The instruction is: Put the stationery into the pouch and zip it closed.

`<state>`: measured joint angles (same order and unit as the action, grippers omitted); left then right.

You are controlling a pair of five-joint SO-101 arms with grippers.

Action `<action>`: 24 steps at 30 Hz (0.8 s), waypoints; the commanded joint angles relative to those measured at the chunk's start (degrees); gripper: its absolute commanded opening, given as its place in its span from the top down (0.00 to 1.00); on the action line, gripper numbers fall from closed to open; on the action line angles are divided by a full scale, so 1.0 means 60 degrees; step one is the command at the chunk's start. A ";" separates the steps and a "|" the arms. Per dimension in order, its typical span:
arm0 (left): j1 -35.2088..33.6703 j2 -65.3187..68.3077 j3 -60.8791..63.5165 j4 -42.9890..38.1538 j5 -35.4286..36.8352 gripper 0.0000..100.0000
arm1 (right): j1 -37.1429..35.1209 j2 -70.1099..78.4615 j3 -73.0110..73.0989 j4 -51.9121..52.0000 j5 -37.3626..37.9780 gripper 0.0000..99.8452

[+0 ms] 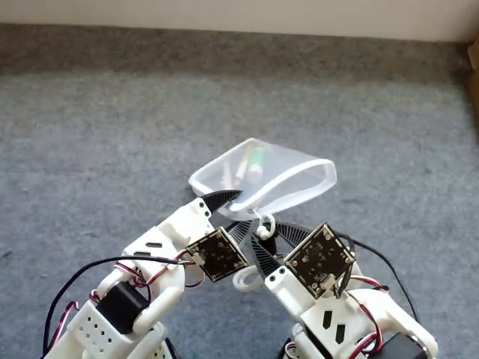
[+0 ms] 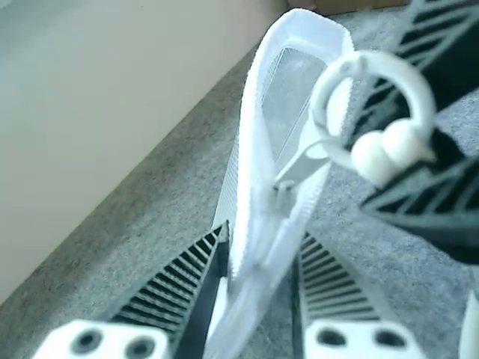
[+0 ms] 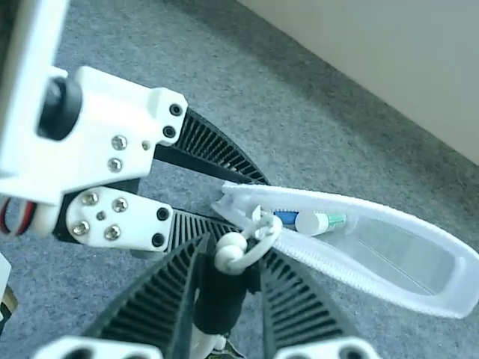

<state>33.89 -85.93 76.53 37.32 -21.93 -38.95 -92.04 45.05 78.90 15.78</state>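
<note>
Right wrist view: the right gripper point(image 3: 233, 253) pinches the one zipper pull ring point(image 3: 251, 241). The single translucent pouch point(image 3: 389, 258) stretches lengthwise off to the right, mouth open. Beside the ring, the left gripper point(image 3: 238, 200) is part open around the pouch's near end. One green-and-white stick point(image 3: 318, 221) and at least two other pieces of stationery lie inside. Closing likely means drawing the ring along that axis, away from the left gripper.

Grey carpet-like tabletop point(image 1: 112, 127), fuzzy texture, darker band along the far side. Plain pale wall point(image 1: 224, 13) behind it. Brown object point(image 1: 474, 75) at the high view's right edge, too cut off to identify.
</note>
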 commanded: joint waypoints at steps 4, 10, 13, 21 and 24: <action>0.0081 -0.0330 -0.0711 0.0044 0.0132 0.87 | -0.0095 -0.0007 -0.0564 -0.0198 0.0132 0.99; 0.0081 -0.2088 -0.0623 0.1055 0.0645 0.77 | -0.0110 -0.0007 -0.0564 -0.0198 0.0132 0.99; 0.0081 -0.2777 -0.0388 0.1201 0.0747 0.78 | -0.0139 -0.0007 -0.0564 -0.0198 0.0132 0.99; 0.0066 -0.2952 0.0081 0.1201 0.0733 0.80 | -0.0139 -0.0007 -0.0564 -0.0183 0.0117 0.99; 0.0066 -0.2938 0.0139 0.1201 0.0733 0.80 | -0.0139 -0.0007 -0.0564 -0.0154 0.0103 0.99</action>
<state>33.89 -102.73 77.67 44.44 -18.24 -39.21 -92.13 44.97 78.90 15.78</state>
